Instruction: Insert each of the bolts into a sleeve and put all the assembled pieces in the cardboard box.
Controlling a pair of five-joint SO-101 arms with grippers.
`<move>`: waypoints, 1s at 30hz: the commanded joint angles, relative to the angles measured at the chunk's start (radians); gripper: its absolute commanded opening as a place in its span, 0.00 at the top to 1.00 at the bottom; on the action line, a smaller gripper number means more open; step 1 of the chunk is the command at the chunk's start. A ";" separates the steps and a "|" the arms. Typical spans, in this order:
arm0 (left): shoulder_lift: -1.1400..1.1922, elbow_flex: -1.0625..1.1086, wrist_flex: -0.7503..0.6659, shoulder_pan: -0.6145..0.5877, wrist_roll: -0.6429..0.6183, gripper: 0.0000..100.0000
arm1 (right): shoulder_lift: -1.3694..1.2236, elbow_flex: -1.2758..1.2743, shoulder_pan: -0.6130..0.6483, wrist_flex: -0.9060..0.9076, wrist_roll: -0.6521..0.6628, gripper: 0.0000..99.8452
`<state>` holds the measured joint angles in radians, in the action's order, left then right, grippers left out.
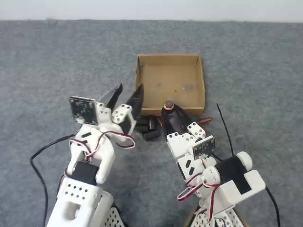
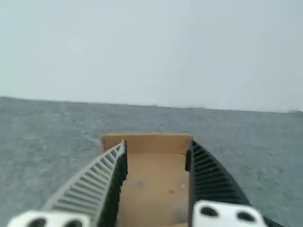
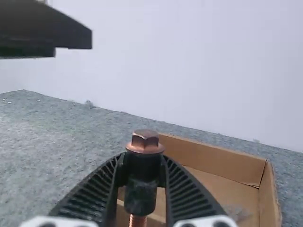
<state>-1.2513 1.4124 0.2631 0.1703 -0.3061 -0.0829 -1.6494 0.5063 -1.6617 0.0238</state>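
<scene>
Clamping a black sleeve [image 3: 141,182] between the fingers of the right gripper [image 3: 142,163], copper bolt [image 3: 145,141] seated through it, head up and thread showing below, all raised just at the near wall of the box [image 1: 140,80]. Spread wide with nothing between the fingers: left gripper [image 1: 130,90], raised at the box's near left corner, tips pointing over its floor. Lying on the carpet [image 1: 57,61] right before that near wall, between the two arms: spare sleeves [image 1: 147,126], dark, number hard to tell.

Copper bolt [image 3: 145,142], black sleeve [image 3: 141,179], brown box [image 1: 170,57]
</scene>
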 commanded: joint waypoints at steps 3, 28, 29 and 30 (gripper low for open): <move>-0.025 0.128 0.000 -0.150 -0.005 0.82 | 0.007 0.000 -0.022 -0.025 0.014 0.99; -0.025 0.277 0.028 -0.509 0.135 0.99 | 0.005 0.295 -0.140 0.012 0.020 0.99; -0.025 0.277 0.028 -0.509 0.135 0.99 | 0.005 0.327 -0.142 0.054 0.020 0.99; -0.025 0.277 0.028 -0.509 0.137 0.99 | 0.005 0.359 -0.142 0.107 0.020 0.99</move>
<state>-1.2528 1.7008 0.2862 -0.3330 -0.1834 -0.0829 -1.4070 0.3821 -1.6372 0.0238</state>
